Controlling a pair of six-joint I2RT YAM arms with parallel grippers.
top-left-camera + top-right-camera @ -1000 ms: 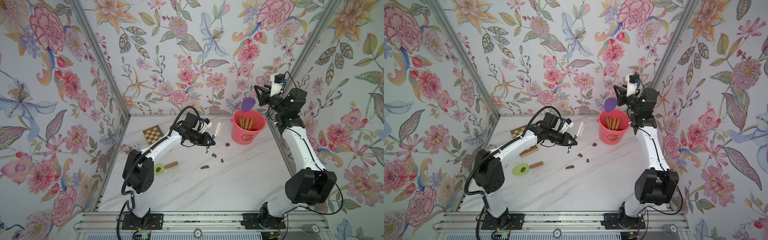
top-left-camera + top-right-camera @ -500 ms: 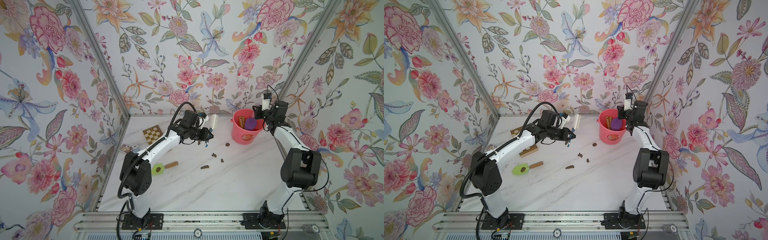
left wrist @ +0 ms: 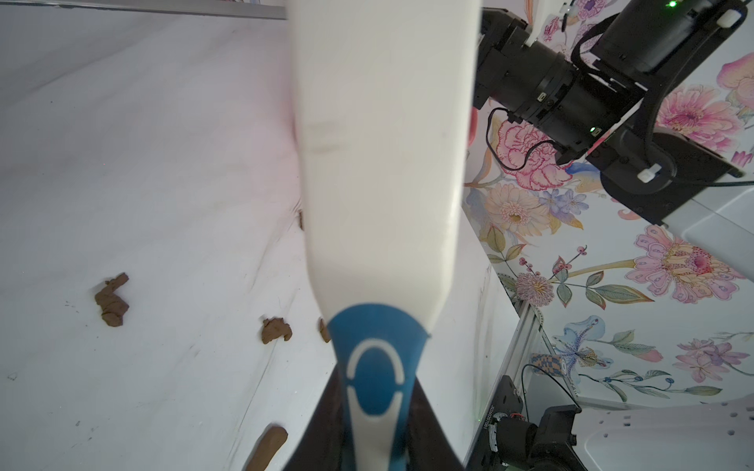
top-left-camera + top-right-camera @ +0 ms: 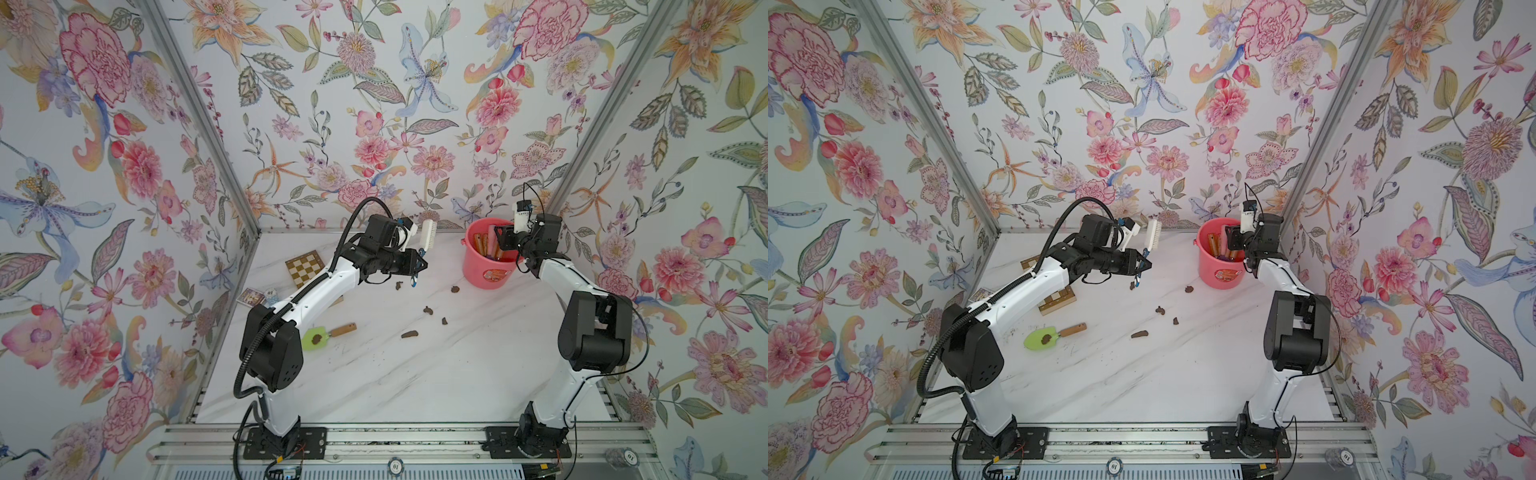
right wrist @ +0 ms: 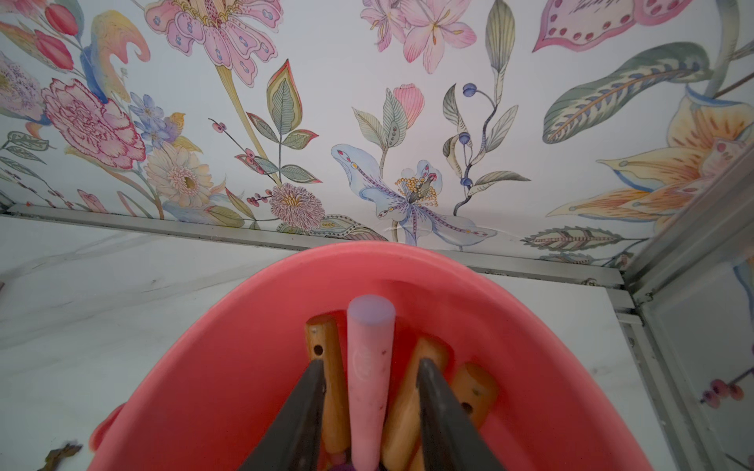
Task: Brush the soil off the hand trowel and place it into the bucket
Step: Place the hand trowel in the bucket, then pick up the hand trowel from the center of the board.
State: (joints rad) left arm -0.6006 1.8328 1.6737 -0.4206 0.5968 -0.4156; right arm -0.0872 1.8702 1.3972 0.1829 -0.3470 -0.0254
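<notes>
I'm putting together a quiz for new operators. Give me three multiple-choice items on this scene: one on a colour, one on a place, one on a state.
1. What colour is the bucket? A coral-pink; B blue; C white.
2. Where is the green trowel? A in the bucket; B held aloft; C on the table.
3. The left gripper is: A open, empty; B shut on the brush; C out of view.
Answers: A, its wall and rim are pink; C, it lies flat there, soil on its blade; B, its fingers clamp the brush's handle.
</notes>
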